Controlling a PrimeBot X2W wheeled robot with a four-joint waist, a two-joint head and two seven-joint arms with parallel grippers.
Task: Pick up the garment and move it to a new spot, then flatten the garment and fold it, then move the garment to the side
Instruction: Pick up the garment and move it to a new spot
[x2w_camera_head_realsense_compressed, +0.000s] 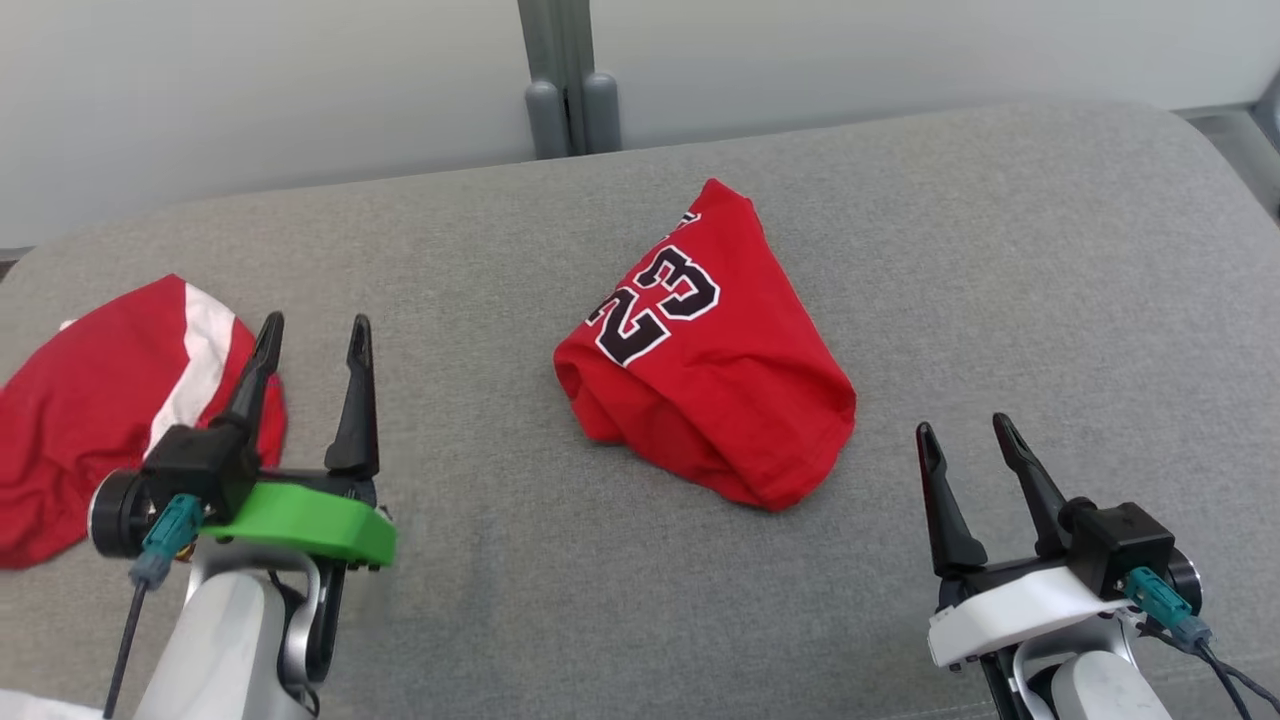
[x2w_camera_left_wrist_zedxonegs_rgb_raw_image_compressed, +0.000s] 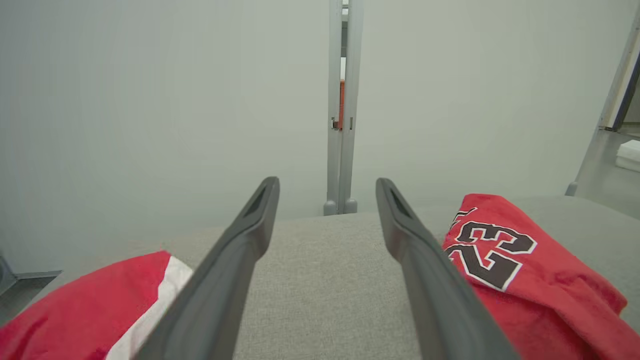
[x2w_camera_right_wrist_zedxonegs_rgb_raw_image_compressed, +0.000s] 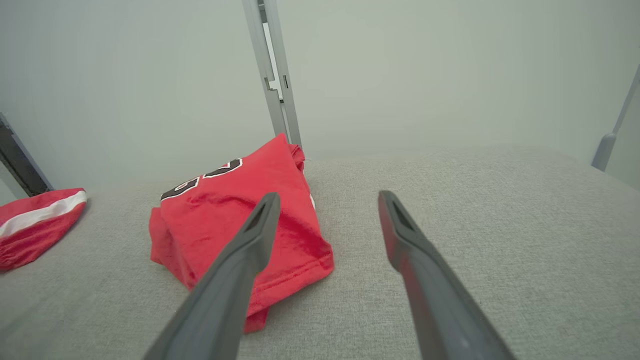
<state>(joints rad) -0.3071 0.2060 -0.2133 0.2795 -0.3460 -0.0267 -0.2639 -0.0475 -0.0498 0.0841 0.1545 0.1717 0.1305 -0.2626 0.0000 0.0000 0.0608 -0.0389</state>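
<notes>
Grey padded surface (x2w_camera_head_realsense_compressed: 1000, 250), far edge curved against pale wall (x2w_camera_head_realsense_compressed: 250, 90), grey post (x2w_camera_head_realsense_compressed: 570, 90) behind centre. Jersey (x2w_camera_head_realsense_compressed: 720, 380) with "23" lies bunched mid-surface, its far tip close to the far edge. Striped garment (x2w_camera_head_realsense_compressed: 90, 420) lies at left edge, partly out of frame. Left gripper (x2w_camera_head_realsense_compressed: 316, 322) just beside striped garment, jaws spread, nothing between. Right gripper (x2w_camera_head_realsense_compressed: 964, 426) near right, jaws spread, nothing between. Bare cloth between garments; wide bare stretch right of jersey.

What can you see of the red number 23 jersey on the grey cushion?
The red jersey is soft fabric, bunched into a loosely folded heap. A black 23 outlined in white faces up. A stitched hem shows along its near edge. It rests on the grey cushion, nothing else touching it.
</notes>
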